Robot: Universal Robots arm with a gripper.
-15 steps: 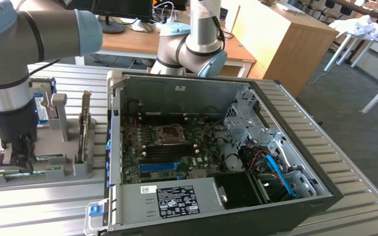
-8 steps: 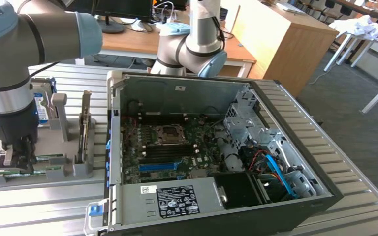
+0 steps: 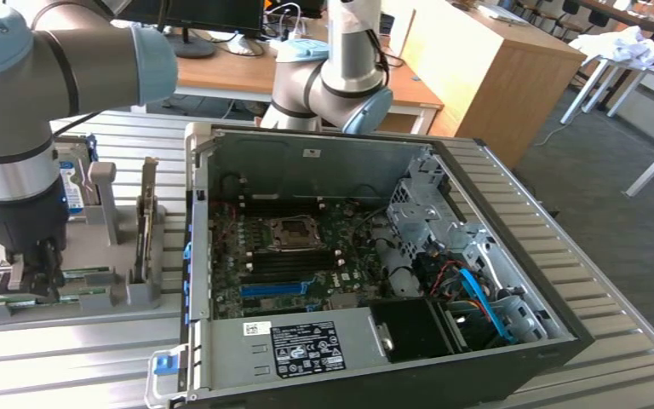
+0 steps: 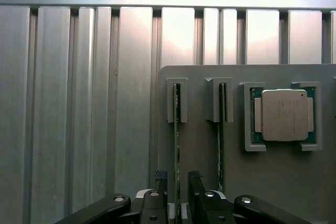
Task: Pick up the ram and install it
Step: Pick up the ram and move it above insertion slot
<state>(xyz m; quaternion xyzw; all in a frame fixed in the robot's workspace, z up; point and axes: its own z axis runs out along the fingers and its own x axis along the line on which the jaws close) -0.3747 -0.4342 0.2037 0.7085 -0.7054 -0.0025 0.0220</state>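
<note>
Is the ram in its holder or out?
In. The ram stands on edge in the holder, open jaws either side of it.

A robotics lab in an office

A grey and light-blue jointed robot arm (image 3: 339, 77) stands over a ribbed aluminium table (image 3: 77, 366) bearing an opened black computer case (image 3: 304, 170). Behind are light wooden desks (image 3: 463, 77) with a dark flat monitor (image 3: 191, 13); grey carpet (image 3: 611, 196) covers the floor.

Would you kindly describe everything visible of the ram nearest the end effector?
The slim green circuit-board ram stands on edge, seen as a thin dark-green strip. Its far end sits in a grey slot bracket of the grey holder tray. The end effector straddles its near end, one finger each side, with gaps showing.
</note>
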